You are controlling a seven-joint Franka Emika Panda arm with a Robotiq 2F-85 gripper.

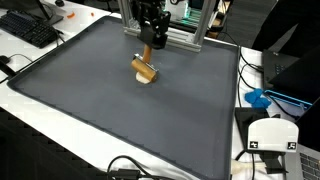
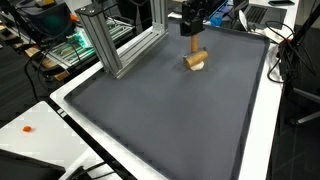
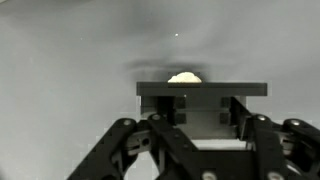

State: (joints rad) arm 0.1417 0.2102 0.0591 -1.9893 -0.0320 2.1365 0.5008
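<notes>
The black gripper (image 1: pixel 149 45) hangs straight down over the far part of the big dark grey mat (image 1: pixel 120 115). Its jaws look pinched on the handle of the tan wooden roller (image 1: pixel 146 70). So I think the grab is done.

In both exterior views the roller sits near the mat's far edge. In an exterior view it is at about 12 o'clock from the mat's middle, and in an exterior view (image 2: pixel 195 60) it is at about 1 o'clock. Its bottom end is down at the mat. I cannot tell if it touches the mat or floats just above it, so the lift looks not yet done, or only just begun.

The silver metal frame (image 2: pixel 115 45) stands near the roller, at about 9 o'clock from it. A black keyboard (image 1: pixel 30 30) lies well apart, off the mat.

In the wrist view, a dark bar sits between the jaws with a small pale bit showing above it.
</notes>
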